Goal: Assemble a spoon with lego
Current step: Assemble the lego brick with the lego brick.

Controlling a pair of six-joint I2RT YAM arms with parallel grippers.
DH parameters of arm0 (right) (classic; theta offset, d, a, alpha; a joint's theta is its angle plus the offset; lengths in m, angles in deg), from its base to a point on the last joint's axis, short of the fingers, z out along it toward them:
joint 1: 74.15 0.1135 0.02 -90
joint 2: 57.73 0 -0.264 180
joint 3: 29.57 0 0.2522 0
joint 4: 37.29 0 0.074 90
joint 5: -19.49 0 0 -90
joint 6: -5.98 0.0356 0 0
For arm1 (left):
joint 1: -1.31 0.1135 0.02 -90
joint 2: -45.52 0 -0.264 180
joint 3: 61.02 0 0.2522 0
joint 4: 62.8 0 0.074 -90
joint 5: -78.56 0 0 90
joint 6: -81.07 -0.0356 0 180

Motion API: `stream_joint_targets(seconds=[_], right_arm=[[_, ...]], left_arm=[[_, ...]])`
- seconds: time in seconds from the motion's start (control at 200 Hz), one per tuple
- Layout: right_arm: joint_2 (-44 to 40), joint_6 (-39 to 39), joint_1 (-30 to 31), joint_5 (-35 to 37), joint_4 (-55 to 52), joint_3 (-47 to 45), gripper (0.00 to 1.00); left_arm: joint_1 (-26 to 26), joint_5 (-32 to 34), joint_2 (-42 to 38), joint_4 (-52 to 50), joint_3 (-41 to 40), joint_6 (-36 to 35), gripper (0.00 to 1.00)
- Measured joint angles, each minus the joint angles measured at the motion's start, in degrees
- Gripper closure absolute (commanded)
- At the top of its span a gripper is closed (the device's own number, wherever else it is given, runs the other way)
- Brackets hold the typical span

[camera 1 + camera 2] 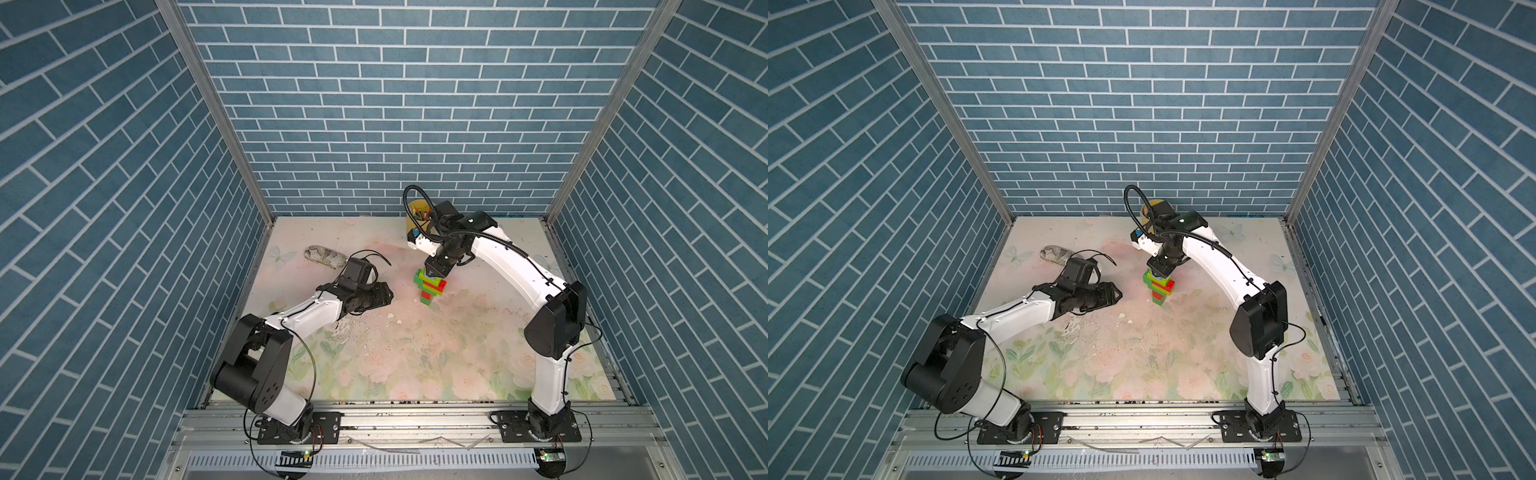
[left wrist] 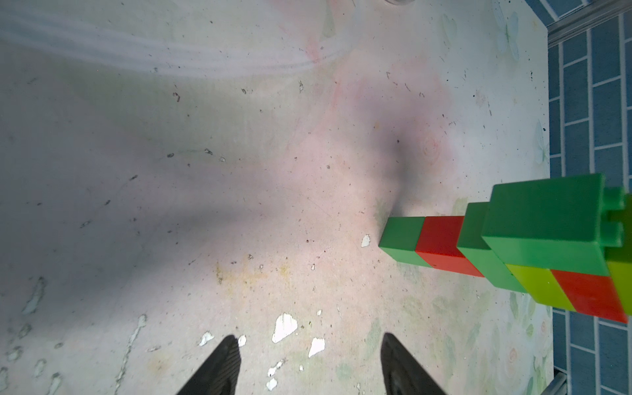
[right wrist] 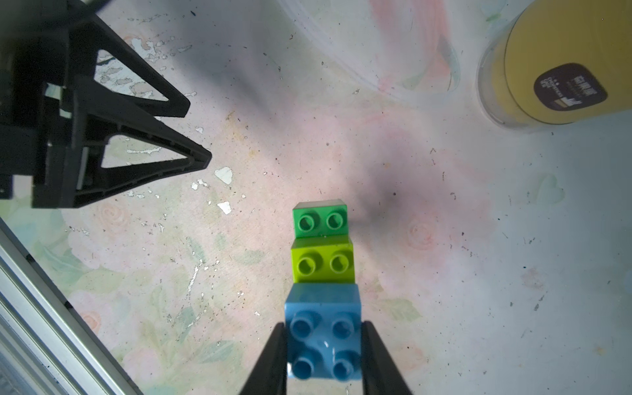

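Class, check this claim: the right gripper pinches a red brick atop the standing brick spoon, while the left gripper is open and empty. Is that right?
The brick in the right gripper is light blue, not red, as the right wrist view shows. The rest holds: it tops the standing spoon, and the left gripper is open and empty.

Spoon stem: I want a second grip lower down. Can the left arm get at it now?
Probably yes: the open left gripper sits beside the spoon with only table between, and the right gripper holds just the light-blue brick.
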Motion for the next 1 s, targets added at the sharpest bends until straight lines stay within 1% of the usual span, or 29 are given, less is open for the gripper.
stream_joint_targets(seconds=[0.325, 0.53, 0.825, 1.0], right_arm=[[0.0, -1.75, -0.07, -0.22, 0.63, -0.61, 0.86], [-0.02, -4.35, -1.03, -2.71, 0.63, -0.85, 0.88], [-0.07, -4.15, -2.54, -6.38, 1.31, -2.43, 0.89], [-0.35, -4.15, -2.58, -6.6, 1.9, -3.06, 0.89]], left_arm=[[0.0, 0.48, 0.0, -0.04, 0.13, -0.02, 0.33], [0.0, 0.68, 0.0, -0.07, 0.2, -0.04, 0.33], [0.0, 1.09, 0.0, -0.31, 0.22, -0.09, 0.33], [0.0, 1.16, 0.0, -0.72, 0.22, -0.11, 0.33]])
